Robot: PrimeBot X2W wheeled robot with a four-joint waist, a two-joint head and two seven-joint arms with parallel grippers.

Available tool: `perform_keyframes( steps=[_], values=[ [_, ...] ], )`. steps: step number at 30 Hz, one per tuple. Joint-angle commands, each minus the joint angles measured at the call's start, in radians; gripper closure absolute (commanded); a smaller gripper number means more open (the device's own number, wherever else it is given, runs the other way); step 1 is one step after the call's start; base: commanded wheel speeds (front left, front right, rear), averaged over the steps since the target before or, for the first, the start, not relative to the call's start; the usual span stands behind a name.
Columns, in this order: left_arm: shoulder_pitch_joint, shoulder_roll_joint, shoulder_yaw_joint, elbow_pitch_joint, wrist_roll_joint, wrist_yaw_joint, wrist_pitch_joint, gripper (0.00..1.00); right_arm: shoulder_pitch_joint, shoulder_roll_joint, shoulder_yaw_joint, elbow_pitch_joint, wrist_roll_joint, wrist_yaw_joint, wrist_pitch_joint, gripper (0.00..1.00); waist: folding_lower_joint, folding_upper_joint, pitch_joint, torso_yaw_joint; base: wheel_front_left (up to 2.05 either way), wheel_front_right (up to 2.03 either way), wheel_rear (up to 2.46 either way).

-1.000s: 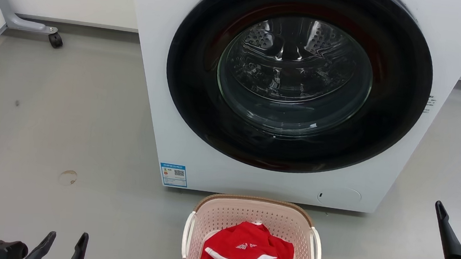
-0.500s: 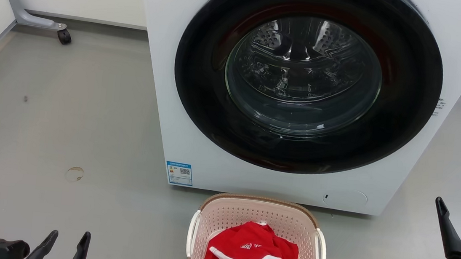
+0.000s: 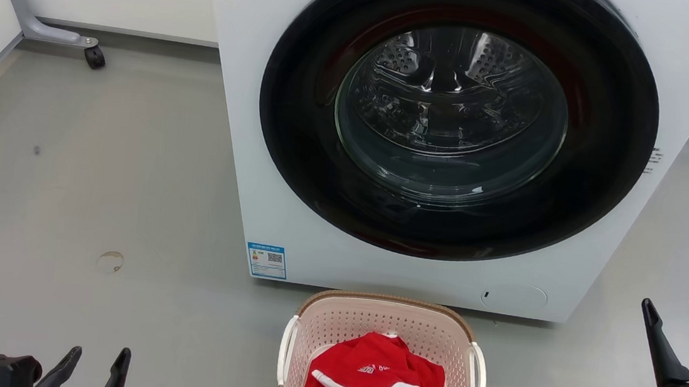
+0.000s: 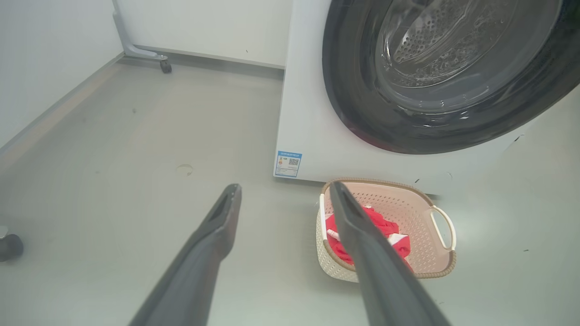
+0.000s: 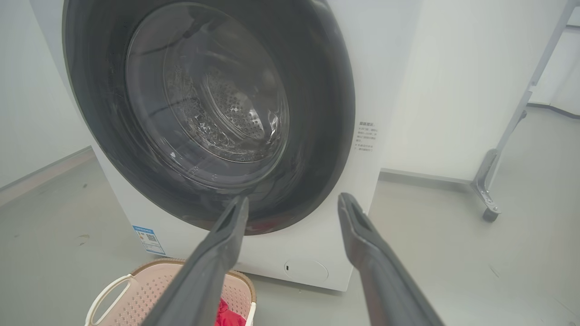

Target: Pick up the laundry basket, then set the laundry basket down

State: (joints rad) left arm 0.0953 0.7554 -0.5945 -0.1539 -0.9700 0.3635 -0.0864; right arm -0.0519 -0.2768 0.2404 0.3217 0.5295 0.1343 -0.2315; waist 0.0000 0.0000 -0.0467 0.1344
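The laundry basket (image 3: 342,320) stands on the grey floor just in front of the washer, pale pink with a brown rim and white loop handles, a red garment (image 3: 374,380) lying in it. It also shows in the left wrist view as the basket (image 4: 408,213) and at the bottom left of the right wrist view as the basket (image 5: 149,290). My left gripper (image 3: 98,356) is open at the lower left, well left of the basket. My right gripper (image 3: 672,304) is open at the lower right, apart from it. Nothing sits between the fingers (image 4: 226,213) or the fingers (image 5: 358,226).
A white front-loading washer (image 3: 248,146) with a dark round door (image 3: 452,122) rises right behind the basket. A grey wheeled frame leg (image 3: 56,36) stands at the far left wall, another frame leg (image 5: 487,190) at the right. Open floor lies on both sides.
The picture has shifted slightly, so the head camera moved. The right gripper sits a little lower and further left in view. The basket stays on the floor.
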Motion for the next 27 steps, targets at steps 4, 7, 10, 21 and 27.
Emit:
perform_keyframes(
  steps=[4,7,10,21,27],
  values=[
    [-0.076,0.035,0.051,-0.017,-0.014,0.013,0.015,0.0,-0.021,-0.028,0.017,-0.008,0.009,-0.004,0.0,0.0,0.0,0.0,0.001,-0.002,0.0,0.0,0.0],
    [-0.084,0.031,0.052,-0.014,-0.019,0.014,0.022,0.0,-0.027,-0.025,0.021,-0.005,0.011,-0.004,-0.001,0.0,0.0,0.0,0.001,-0.004,0.0,0.0,0.0],
    [-0.09,0.029,0.052,-0.014,-0.019,0.014,0.024,0.0,-0.03,-0.026,0.022,-0.003,0.013,-0.004,-0.003,0.0,0.0,0.0,0.001,-0.004,0.0,0.0,0.0],
    [-0.098,0.022,0.056,-0.004,-0.024,0.009,0.015,0.0,-0.037,-0.023,0.026,0.006,0.017,-0.004,-0.01,0.0,0.0,0.0,0.006,-0.006,0.0,0.0,0.0],
    [-0.1,0.013,0.062,0.007,-0.029,0.004,0.001,0.0,-0.037,-0.015,0.02,0.009,0.023,-0.004,-0.014,0.0,0.0,0.0,0.008,-0.005,0.0,0.0,0.0]
  ],
)
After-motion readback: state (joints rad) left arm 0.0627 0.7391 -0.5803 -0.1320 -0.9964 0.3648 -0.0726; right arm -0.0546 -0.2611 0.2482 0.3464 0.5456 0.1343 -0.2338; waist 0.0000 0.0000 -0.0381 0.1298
